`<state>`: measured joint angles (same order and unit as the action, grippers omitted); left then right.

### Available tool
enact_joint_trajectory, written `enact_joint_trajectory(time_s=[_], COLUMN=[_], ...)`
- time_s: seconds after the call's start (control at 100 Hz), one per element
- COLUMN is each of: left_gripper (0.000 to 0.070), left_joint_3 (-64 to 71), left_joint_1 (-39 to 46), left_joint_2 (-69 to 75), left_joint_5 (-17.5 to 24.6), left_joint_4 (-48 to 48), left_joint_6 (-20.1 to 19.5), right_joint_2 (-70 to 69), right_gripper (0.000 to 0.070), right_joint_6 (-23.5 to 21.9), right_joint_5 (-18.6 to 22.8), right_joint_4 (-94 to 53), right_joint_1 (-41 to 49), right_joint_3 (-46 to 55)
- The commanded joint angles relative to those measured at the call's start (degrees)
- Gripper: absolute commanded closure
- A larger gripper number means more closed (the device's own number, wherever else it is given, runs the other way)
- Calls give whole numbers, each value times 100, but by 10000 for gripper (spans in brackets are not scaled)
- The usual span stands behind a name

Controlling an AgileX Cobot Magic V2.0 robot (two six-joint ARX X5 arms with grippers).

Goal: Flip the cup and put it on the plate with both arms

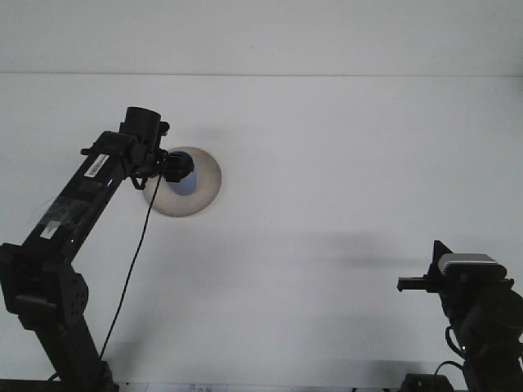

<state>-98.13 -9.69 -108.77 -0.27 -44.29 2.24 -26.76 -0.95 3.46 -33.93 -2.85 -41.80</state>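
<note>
A round beige plate (208, 178) lies on the white table, left of centre. The blue cup (186, 184) rests low over the plate's middle, its pale blue face towards the camera. My left gripper (177, 168) reaches in from the left and is shut on the cup's upper side; its dark body hides part of the cup and the plate's left rim. My right gripper (407, 283) hangs at the bottom right, far from the plate, pointing left, with nothing in it.
A black cable (131, 269) hangs from the left arm down to the front edge. The white table's far edge (327, 75) meets the wall at the back. The right arm's base fills the bottom right corner.
</note>
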Motion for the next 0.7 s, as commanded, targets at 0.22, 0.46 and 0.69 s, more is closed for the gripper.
enact_joint_trajectory(time_s=[0.22, 0.46, 0.69], left_gripper=[268, 267, 266], left_joint_3=[-457, -249, 1412], left_joint_1=[-2, -15, -227], left_joint_2=[302, 1504, 3287], left_joint_5=[-24, -348, -896], left_joint_4=[-63, 138, 1189], left_joint_6=[173, 498, 710], right_joint_2=[-31, -31, -28], right_gripper=[700, 700, 700], right_joint_6=[-76, -74, -72], right_joint_5=[17, -9, -55], right_joint_4=[46, 46, 48], right_joint_1=[4, 4, 4], right_joint_3=[-48, -48, -48])
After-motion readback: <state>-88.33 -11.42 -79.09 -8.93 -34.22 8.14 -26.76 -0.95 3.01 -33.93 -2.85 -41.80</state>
